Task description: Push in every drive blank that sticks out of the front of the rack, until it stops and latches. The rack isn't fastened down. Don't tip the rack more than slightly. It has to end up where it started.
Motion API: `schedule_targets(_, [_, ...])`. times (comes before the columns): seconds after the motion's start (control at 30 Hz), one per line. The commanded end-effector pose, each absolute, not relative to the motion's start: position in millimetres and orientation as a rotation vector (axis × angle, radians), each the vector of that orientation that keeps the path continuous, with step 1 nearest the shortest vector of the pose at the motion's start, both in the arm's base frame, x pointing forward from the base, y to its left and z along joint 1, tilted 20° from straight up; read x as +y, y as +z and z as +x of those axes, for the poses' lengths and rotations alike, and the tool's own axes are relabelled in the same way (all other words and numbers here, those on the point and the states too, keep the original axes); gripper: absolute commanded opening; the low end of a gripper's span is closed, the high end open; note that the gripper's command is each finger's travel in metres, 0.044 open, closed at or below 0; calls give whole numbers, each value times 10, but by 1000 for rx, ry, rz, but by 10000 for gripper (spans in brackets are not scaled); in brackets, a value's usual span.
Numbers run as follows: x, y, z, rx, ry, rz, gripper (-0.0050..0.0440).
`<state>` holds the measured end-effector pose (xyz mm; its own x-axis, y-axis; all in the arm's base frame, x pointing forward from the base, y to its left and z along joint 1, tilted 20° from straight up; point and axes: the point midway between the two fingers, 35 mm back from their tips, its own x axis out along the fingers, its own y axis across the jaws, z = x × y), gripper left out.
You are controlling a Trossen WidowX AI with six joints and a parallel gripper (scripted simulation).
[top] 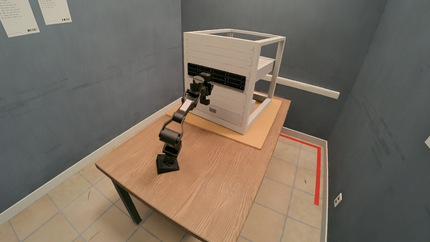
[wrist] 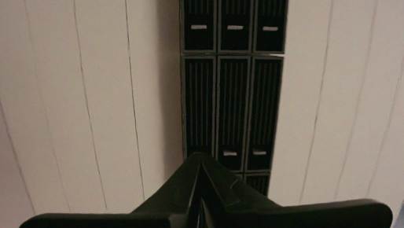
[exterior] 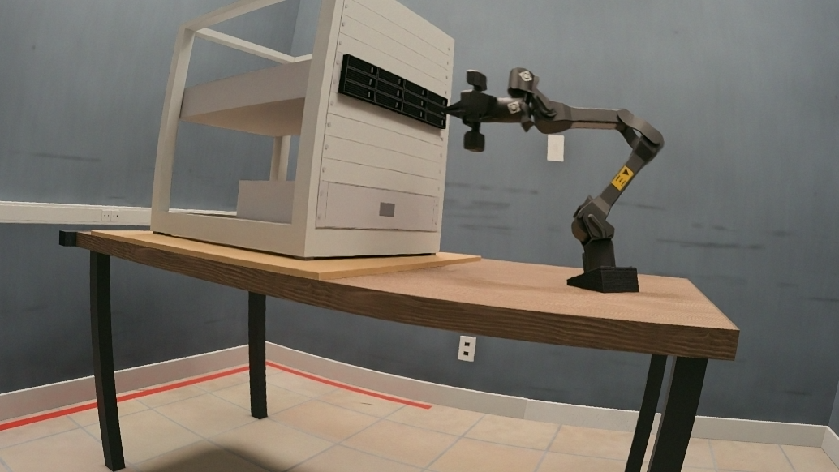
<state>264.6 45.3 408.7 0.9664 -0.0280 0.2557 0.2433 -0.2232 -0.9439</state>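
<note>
The white rack stands upright on a tan board. A black block of drive blanks in three rows crosses its front. My gripper is shut and empty, pointing level at the far-right end of the block in the exterior view. In the wrist view its tips cover the lower end of the left blank of the middle group, in the bottom row. Whether they touch it is unclear. No blank clearly stands out from its neighbours. In the top view the arm hides the tips and some blanks.
The wooden table carries the board and the arm's black base. Blank white panels lie above and below the drive block. A lower panel bears a small grey plate. Walls stand behind and at the sides.
</note>
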Motion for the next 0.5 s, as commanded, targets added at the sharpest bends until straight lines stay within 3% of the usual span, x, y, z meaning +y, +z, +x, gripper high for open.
schedule_targets(0.0, [444, 4021, 2247, -167, -269, -1772, -50])
schedule_targets(0.47, [427, 3968, 2137, -167, -267, -1771, -50])
